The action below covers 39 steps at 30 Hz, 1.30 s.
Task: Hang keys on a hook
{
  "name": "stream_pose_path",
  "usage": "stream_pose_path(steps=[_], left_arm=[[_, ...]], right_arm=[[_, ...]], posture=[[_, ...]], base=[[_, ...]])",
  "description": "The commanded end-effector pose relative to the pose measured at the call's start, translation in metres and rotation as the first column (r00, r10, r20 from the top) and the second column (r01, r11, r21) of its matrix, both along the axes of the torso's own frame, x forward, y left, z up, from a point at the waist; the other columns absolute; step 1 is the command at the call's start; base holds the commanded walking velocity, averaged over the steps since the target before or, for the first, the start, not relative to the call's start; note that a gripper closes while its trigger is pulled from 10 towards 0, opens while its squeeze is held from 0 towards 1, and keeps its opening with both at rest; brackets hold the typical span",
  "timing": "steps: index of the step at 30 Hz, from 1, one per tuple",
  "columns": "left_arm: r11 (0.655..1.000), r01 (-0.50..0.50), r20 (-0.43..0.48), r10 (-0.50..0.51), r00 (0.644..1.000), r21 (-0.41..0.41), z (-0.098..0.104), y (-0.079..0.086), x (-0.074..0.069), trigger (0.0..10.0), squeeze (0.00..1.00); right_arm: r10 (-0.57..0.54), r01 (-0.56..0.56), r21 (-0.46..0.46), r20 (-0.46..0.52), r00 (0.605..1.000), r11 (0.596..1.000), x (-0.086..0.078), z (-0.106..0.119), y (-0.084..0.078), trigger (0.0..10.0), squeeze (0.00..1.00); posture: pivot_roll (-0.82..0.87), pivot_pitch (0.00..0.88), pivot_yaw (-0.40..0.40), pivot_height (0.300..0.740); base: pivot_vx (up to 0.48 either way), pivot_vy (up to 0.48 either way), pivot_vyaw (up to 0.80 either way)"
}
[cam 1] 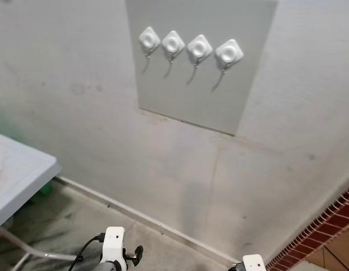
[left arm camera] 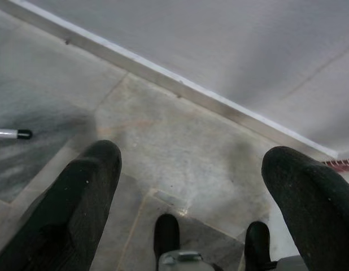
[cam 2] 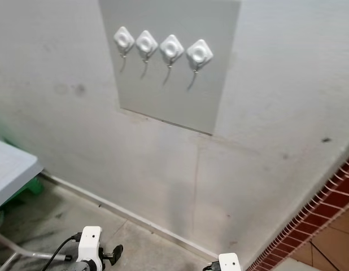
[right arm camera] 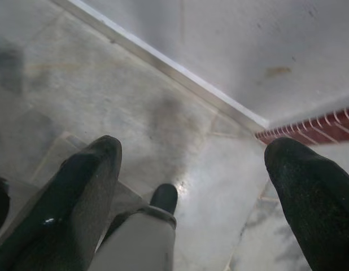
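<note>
Robot faces wall panel [cam 1: 186,84], four hooks [cam 1: 187,49] bare. Left gripper [left arm camera: 188,186] and right gripper [right arm camera: 191,186] hang open, empty (keys nowhere visible). Judgement: find keys before approaching hooks.

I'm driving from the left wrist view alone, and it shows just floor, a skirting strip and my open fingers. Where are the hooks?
Observer: Four white hooks sit in a row on a grey panel high on the wall ahead. All of them hang bare.
Operator: Is the right gripper carrying anything?
Observer: No. The right gripper is open with nothing between its fingers, pointing down at the floor.
Operator: Anything on my left to avoid?
Observer: A white table stands at the robot's left, near the wall.
</note>
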<state>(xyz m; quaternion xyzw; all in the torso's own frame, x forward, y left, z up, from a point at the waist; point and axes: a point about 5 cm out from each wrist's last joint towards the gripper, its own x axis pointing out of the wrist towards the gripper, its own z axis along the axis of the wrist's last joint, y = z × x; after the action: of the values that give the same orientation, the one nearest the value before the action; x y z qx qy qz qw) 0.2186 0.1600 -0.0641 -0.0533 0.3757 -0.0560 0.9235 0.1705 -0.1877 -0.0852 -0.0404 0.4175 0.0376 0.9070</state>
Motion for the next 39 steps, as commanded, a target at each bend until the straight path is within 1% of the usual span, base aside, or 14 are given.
stream_pose_path(steps=[1,3,11,39], left_arm=[[1.000,-0.007,-0.009,0.007,1.000,0.001,-0.0008,0.0015,-0.0012,10.0,0.00],[1.000,-0.008,-0.010,0.008,1.000,-0.001,-0.0008,0.0015,-0.0010,10.0,0.00],[1.000,-0.006,-0.007,0.006,1.000,0.001,-0.0004,0.0008,-0.0002,10.0,0.00],[1.000,-0.013,-0.013,0.013,1.000,0.013,-0.0019,0.0016,-0.0028,10.0,0.00]], right_arm=[[0.003,-0.003,-0.009,-0.001,1.000,1.000,0.0007,0.0002,0.0001,10.0,0.00],[0.003,-0.003,-0.008,0.000,1.000,1.000,0.0009,0.0003,0.0001,10.0,0.00],[0.003,-0.003,-0.007,0.003,1.000,1.000,0.0020,0.0009,-0.0009,10.0,0.00],[0.005,-0.005,-0.011,0.003,1.000,1.000,0.0022,0.0013,-0.0030,10.0,0.00]], posture=[[-0.03,0.000,0.029,0.740],[-0.03,0.000,0.029,0.740],[-0.03,0.000,0.026,0.740],[-0.02,0.000,0.018,0.740]], base=[[0.000,0.000,0.80],[0.000,0.178,0.80],[0.000,0.434,0.80],[0.000,0.000,0.80]])
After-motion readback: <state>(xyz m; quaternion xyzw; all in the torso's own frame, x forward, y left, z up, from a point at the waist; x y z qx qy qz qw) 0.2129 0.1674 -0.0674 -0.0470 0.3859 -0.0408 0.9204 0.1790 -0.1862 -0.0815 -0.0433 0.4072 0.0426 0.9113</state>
